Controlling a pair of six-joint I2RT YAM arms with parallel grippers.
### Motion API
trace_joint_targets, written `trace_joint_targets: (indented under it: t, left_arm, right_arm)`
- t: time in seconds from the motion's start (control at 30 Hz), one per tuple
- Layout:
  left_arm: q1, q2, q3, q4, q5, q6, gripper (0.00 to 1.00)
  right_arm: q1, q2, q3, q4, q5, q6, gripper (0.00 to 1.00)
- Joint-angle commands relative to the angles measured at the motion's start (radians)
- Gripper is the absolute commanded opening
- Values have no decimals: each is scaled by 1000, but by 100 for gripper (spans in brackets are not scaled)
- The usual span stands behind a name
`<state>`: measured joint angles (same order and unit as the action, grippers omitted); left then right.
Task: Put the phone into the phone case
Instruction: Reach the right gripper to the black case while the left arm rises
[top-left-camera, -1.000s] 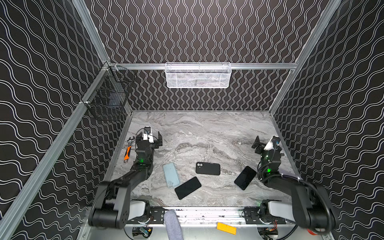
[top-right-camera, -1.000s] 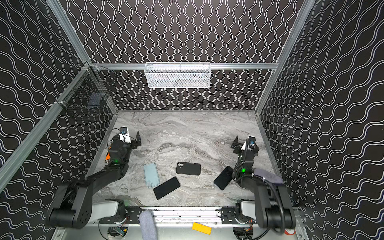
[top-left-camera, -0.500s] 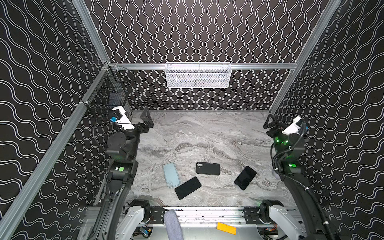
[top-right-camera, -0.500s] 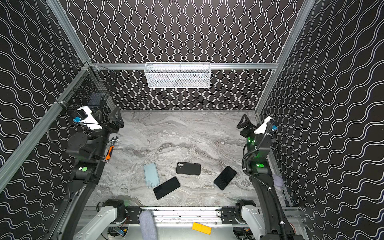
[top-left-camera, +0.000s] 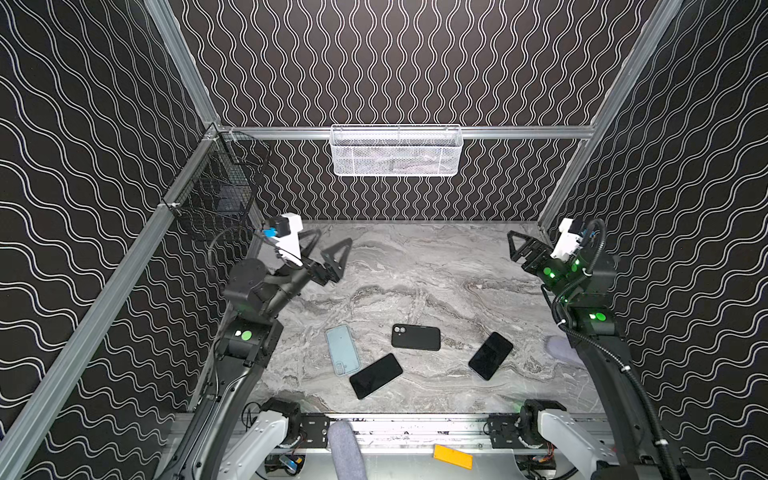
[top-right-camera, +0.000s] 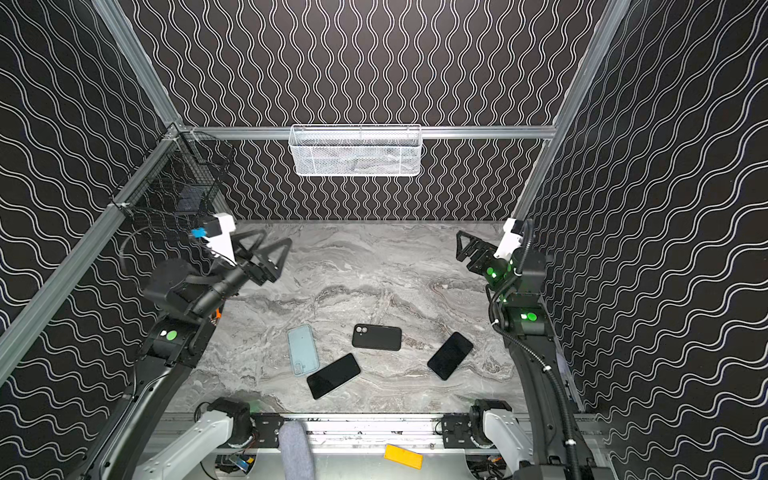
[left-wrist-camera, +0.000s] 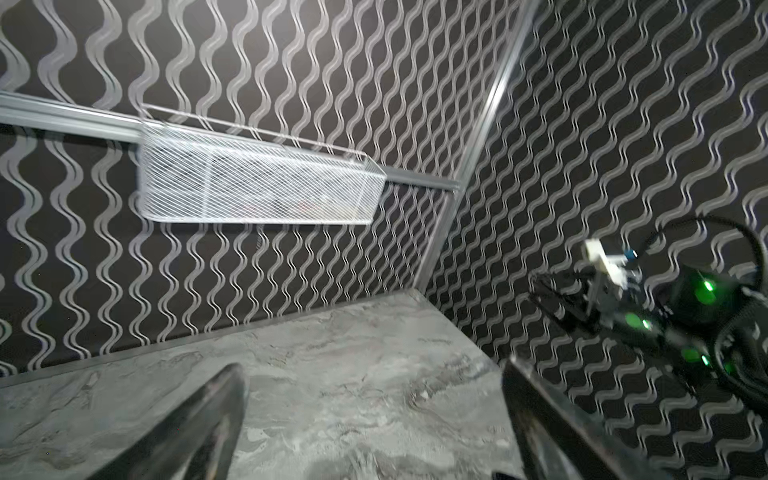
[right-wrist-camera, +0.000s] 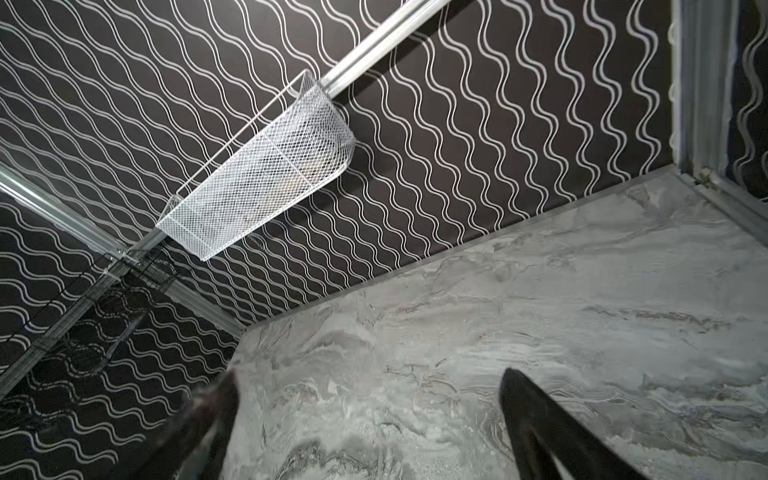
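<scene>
Near the front of the marble table (top-left-camera: 415, 266) lie four flat things, seen in both top views. A light blue phone case (top-left-camera: 343, 350) (top-right-camera: 303, 350) lies left of centre. Beside its near end is a black phone (top-left-camera: 376, 376) (top-right-camera: 333, 375), screen up. Farther right are a black case or cased phone (top-left-camera: 415, 336) (top-right-camera: 376, 337), camera side up, and another black phone (top-left-camera: 491, 355) (top-right-camera: 450, 355). My left gripper (top-left-camera: 334, 237) (top-right-camera: 276, 237) (left-wrist-camera: 374, 382) hovers open and empty at the back left. My right gripper (top-left-camera: 512, 247) (top-right-camera: 459, 246) (right-wrist-camera: 370, 386) hovers open and empty at the back right. Both wrist views show only bare marble between the fingers.
A white mesh basket (top-left-camera: 395, 151) hangs on the back wall. A black wire basket (top-left-camera: 216, 199) hangs on the left wall just behind my left gripper. Patterned walls close three sides. The front rail carries a grey roll (top-left-camera: 345, 449) and a yellow piece (top-left-camera: 453, 456).
Both arms have risen from a low folded pose on the table to a raised one, and the grippers have swung up and back. Both stayed open. The phones and cases have not moved.
</scene>
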<state>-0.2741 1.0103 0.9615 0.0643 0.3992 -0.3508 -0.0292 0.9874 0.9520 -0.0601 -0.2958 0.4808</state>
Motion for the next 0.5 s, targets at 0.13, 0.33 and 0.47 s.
trace_joint_targets:
  t: [0.13, 0.33, 0.47]
  left_arm:
    - [-187, 120, 22, -263, -197, 273, 96]
    - [-339, 165, 44, -407, -508, 409, 95]
    - [-344, 159, 33, -397, -579, 384, 96]
  right_arm:
    - [156, 140, 135, -265, 45, -139, 99]
    - [450, 344, 374, -628, 325, -297, 100]
    - [514, 436, 425, -733, 316, -350, 100]
